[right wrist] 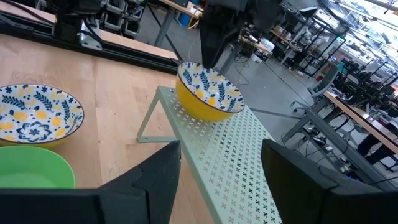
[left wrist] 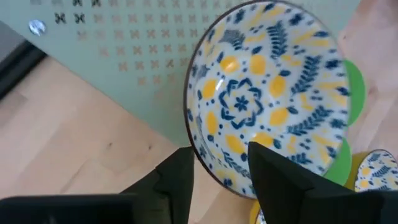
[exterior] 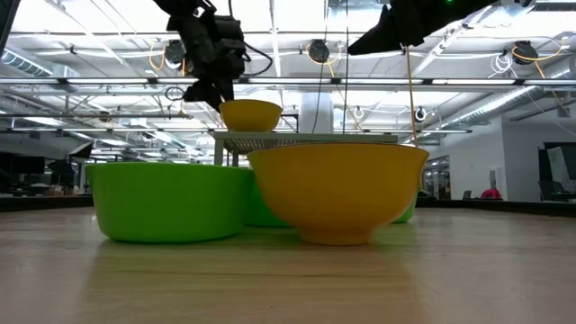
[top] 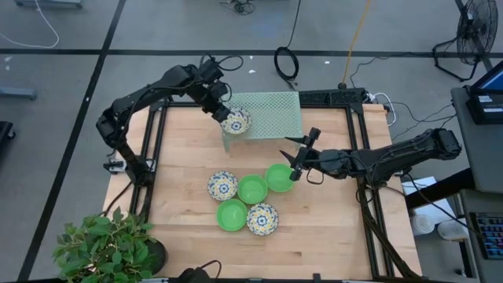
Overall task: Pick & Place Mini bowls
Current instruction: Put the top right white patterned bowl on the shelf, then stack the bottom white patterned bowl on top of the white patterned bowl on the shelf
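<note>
1. Left tool point(top: 225, 116): above the near-left corner of the rack point(top: 275, 110), at the rim of a floral bowl point(top: 236, 121) that sits on that corner. In the left wrist view its fingers point(left wrist: 180, 180) straddle the bowl's rim, parted, with a gap showing; judged released or nearly so.
2. Remaining bowls lie on the worktop point(top: 330, 220) in front of the rack: a floral one point(top: 222, 185), three green point(top: 252, 189) point(top: 232, 215) point(top: 279, 177), and another floral point(top: 262, 218), touching in a cluster.
3. Right tool point(top: 297, 167): in front of the rack's right half, just beside the rightmost green bowl, fingers spread wide, holding nothing.
4. Handling judgement: bowls look rigid, glazed, light, likely breakable and slippery. Best hold is a pinch across the rim wall, one finger inside and one outside, lowered gently.
5. Risk: the racked bowl sits close to the rack's edge; a nudge could tip it off.
</note>
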### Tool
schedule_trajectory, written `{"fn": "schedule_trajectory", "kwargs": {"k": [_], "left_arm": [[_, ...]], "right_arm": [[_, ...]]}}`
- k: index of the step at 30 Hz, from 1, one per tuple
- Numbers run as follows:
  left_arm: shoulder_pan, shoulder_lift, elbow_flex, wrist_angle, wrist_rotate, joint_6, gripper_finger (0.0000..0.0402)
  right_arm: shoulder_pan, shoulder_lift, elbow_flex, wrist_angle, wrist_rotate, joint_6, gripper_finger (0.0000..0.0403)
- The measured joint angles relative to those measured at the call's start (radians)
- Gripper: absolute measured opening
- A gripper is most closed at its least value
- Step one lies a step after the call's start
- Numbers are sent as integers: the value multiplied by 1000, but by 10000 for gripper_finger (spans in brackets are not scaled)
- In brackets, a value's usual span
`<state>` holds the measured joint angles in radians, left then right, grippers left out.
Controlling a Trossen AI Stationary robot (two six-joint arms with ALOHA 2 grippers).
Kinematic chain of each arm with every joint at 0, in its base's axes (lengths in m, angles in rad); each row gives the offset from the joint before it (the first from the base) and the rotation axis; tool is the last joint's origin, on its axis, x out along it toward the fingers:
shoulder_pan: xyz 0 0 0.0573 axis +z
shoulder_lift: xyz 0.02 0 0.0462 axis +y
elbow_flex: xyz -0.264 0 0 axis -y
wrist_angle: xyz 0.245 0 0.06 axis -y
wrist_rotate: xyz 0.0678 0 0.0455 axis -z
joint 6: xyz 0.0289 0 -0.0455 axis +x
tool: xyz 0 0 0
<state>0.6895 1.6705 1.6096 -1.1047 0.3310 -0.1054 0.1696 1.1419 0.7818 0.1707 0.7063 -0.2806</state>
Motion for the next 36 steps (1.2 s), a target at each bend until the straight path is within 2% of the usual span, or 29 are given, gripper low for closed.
{"fn": "schedule_trajectory", "kwargs": {"k": [5, 9, 15, 20, 27, 32, 36], "left_arm": [[3, -86, 0, 18, -49, 18, 154], [-15, -185, 0, 14, -30, 16, 154], [-199, -311, -27, -41, -25, -1, 154], [-417, -389, -181, -50, -184, -67, 154], [-635, -422, -483, 80, -411, -348, 154], [-696, -410, -660, 256, -428, -468, 154], [-716, -413, -738, 371, -430, -502, 154]], "right_arm": [[0, 0, 0, -1, 0, -1, 210], [0, 0, 0, -3, 0, -17, 210], [0, 0, 0, -19, 0, -19, 210], [0, 0, 0, -44, 0, 8, 210], [2, 0, 0, -47, 0, 11, 210], [2, 0, 0, -34, 0, 10, 210], [2, 0, 0, -33, 0, 6, 210]]}}
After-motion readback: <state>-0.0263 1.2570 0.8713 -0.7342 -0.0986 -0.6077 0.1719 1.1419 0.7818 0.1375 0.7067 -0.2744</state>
